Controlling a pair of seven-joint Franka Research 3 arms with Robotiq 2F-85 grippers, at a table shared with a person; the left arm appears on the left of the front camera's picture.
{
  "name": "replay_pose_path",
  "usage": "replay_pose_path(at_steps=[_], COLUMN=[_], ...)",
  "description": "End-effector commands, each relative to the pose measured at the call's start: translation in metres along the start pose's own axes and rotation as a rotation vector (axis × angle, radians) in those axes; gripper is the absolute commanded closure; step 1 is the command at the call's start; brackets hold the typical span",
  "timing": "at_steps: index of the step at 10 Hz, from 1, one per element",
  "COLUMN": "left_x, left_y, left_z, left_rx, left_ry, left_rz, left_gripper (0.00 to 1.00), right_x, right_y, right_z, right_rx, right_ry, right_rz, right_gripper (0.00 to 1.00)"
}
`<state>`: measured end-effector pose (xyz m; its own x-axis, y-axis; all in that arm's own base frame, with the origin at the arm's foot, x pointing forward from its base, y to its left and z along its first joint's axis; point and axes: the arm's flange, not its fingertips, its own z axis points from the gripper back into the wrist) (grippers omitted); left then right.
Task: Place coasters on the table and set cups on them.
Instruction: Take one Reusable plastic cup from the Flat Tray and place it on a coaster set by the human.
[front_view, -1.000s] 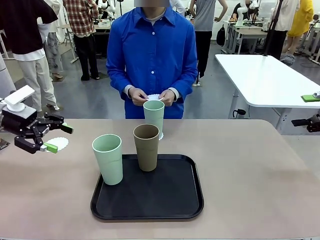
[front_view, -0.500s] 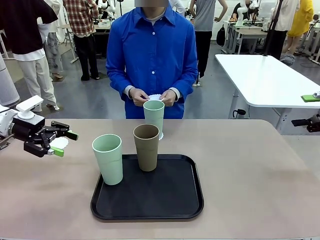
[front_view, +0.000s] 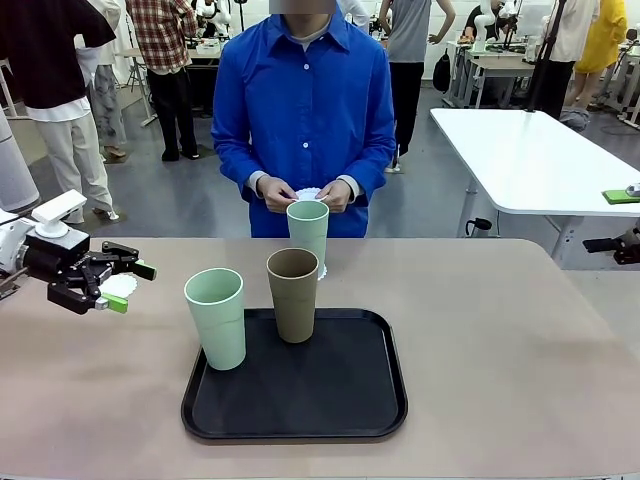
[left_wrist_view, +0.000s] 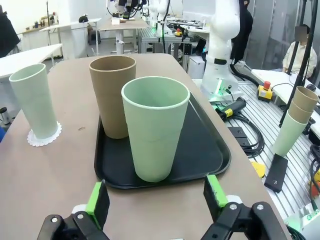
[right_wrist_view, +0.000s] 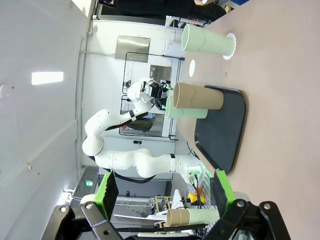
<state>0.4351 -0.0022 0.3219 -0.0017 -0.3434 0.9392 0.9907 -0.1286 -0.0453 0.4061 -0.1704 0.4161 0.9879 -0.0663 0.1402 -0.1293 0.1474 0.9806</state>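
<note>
Our left hand (front_view: 130, 287) hangs wide open and empty near a coaster (front_view: 119, 285) on the table (front_view: 500, 330). Our right hand (right_wrist_view: 165, 192) is wide open too, holding nothing.

Tan table (front_view: 520, 330): black tray (front_view: 330, 400) at middle, toward my edge. Bare coaster (front_view: 120, 286) lies flat far on my left. Beyond tray, near far edge, second coaster (front_view: 322, 271), mint cup (front_view: 307, 235) standing on it.
</note>
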Motion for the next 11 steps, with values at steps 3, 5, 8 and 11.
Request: replay_pose_path(at_steps=[3,5,8,11], left_x=[-0.022,-0.030,-0.038,-0.043], left_y=[-0.011,-0.006,0.004,0.013], left_z=[-0.021,-0.038,-0.063,-0.083], left_rx=[0.059,0.076,0.039,0.010], left_ry=[-0.102,-0.104,-0.081,-0.083], left_rz=[-0.020,-0.063,-0.075,-0.049], left_gripper=[0.00,0.00,0.00,0.00], right_x=[-0.002,-0.002,-0.002,-0.002], right_y=[0.001,0.001,0.001,0.001], right_z=[0.000,0.000,0.000,0.000], right_rx=[0.007,0.007,0.007,0.007], right_ry=[0.001,0.001,0.001,0.001], right_rz=[0.005,0.005,0.005,0.005], right_gripper=[0.00,0.00,0.00,0.00])
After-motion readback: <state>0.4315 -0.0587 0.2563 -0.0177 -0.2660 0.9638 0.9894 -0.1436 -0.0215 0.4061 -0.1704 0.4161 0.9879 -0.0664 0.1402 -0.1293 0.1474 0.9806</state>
